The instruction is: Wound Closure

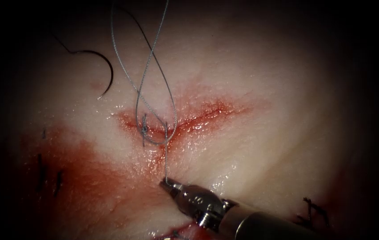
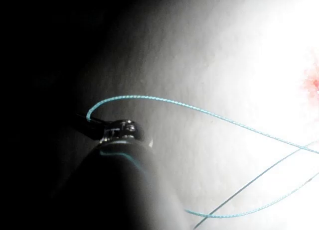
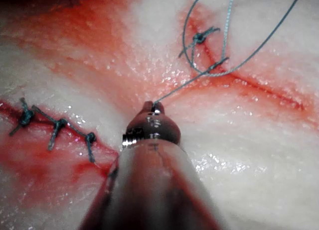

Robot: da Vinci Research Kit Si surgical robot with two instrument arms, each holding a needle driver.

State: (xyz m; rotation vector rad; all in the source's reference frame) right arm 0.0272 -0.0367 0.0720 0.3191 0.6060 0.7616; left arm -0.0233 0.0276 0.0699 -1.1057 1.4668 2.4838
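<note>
1. My right pincer (image 1: 168, 182) is clenched on the thread (image 1: 166, 155) just below the cut (image 1: 189, 122).
2. My left pincer (image 2: 92, 120) grasps the thread too.
3. The needle (image 1: 102, 71) lies free on the tissue (image 1: 265, 80), left of the cut.
4. One knot (image 1: 144, 129) is done; I judge the cut's right stretch still gapes, with open room there.

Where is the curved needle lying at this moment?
In the endoscope view the needle lies free on the tissue, up and left of the cut and its knot, held by neither tool.
</note>
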